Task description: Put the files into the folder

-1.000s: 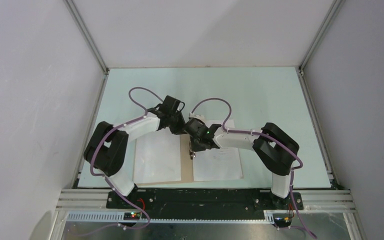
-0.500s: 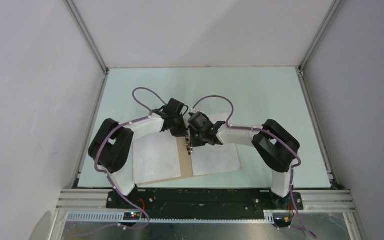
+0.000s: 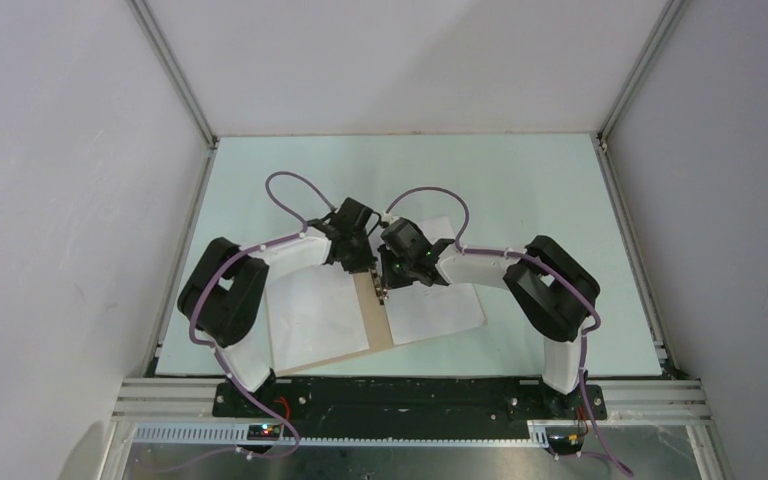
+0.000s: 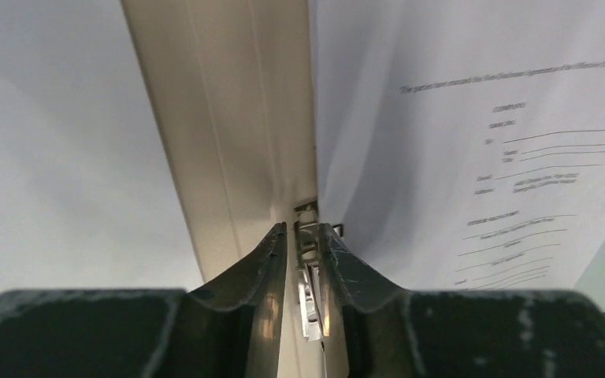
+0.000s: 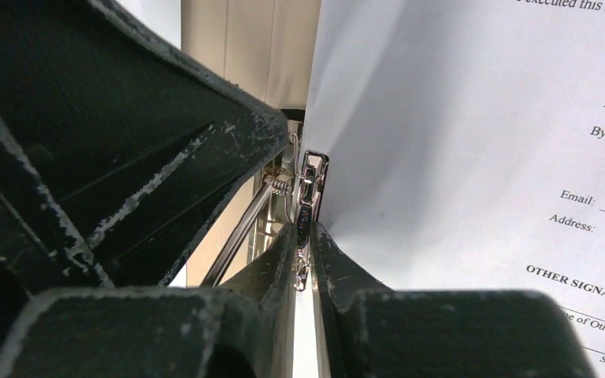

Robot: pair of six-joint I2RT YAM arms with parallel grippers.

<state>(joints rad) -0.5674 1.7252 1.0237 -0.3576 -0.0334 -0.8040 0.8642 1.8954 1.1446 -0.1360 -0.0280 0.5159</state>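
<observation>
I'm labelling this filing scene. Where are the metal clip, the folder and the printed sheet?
metal clip point(image 5: 313, 179): right wrist view, on its shiny upright tab.
folder point(image 4: 228, 118): left wrist view, on its bare tan spine strip.
printed sheet point(image 4: 441, 181): left wrist view, amid its text lines.

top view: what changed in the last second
The right gripper moved away from the bases, drawing level with the left gripper. The folder swung counter-clockwise with its sheets, so its right leaf is now farther from the bases. Unchanged: both grippers at the spine clip, one sheet on each leaf.
</observation>
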